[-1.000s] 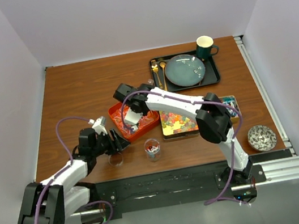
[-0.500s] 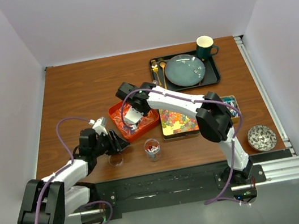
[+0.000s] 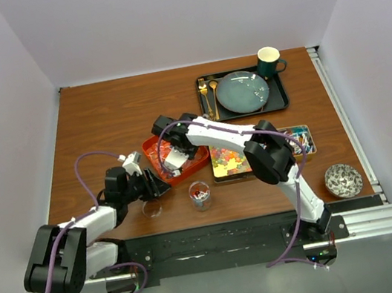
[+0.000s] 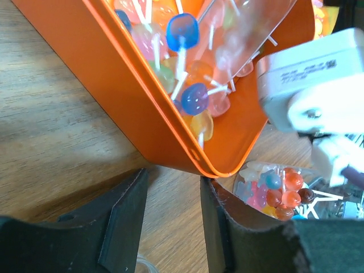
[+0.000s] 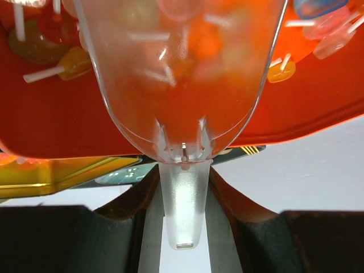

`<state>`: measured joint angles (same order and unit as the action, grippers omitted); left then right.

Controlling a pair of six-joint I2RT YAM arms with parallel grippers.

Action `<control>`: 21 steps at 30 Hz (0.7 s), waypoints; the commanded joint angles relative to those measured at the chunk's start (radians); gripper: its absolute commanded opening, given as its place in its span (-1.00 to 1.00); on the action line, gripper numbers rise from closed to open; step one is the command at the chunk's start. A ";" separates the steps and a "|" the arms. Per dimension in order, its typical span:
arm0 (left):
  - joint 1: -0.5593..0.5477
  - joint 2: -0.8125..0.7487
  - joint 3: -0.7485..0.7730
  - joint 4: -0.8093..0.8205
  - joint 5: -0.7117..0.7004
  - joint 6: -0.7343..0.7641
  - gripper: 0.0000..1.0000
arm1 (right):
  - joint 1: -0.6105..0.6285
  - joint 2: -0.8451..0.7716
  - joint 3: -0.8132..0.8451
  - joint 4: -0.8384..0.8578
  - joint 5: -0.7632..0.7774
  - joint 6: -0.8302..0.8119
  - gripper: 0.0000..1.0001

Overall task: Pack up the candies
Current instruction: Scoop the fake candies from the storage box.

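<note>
The candies (image 4: pixel 195 98) are small, light and slippery, so scoop them. The right gripper (image 5: pixel 183 193) pinches the scoop (image 5: pixel 182 85) handle inside the tray (image 4: pixel 131 102); the left gripper (image 4: pixel 172 187) gapes beside its corner.

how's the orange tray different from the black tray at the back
The orange tray sits in the middle of the table, turned askew; the black tray lies at the far side, square to the edge. The orange tray holds candies; the black tray holds a plate, mug and gold cutlery. Both are shallow and rectangular.

Orange tray (image 4: pixel 125 85); clear scoop (image 5: pixel 182 85); candies (image 3: pixel 230 160) yellow, orange, green, red; teal plate (image 3: pixel 242 91); black-white patterned bowl (image 3: pixel 343 180).
</note>
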<state>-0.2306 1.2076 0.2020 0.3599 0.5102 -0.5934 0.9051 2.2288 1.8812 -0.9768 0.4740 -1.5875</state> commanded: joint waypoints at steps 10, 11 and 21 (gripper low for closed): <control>-0.004 -0.011 -0.006 0.019 -0.018 -0.014 -0.08 | 0.087 0.180 0.351 -0.273 -0.211 0.365 -1.00; -0.004 -0.019 -0.006 0.010 -0.019 -0.013 -0.08 | 0.089 0.177 0.352 -0.278 -0.227 0.383 -1.00; 0.023 -0.094 0.072 -0.180 -0.013 0.050 0.18 | 0.035 0.045 0.225 -0.287 -0.460 0.500 -1.00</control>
<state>-0.2268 1.1397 0.2031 0.2768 0.4969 -0.5991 0.9497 2.3772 2.1460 -1.2335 0.2222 -1.1572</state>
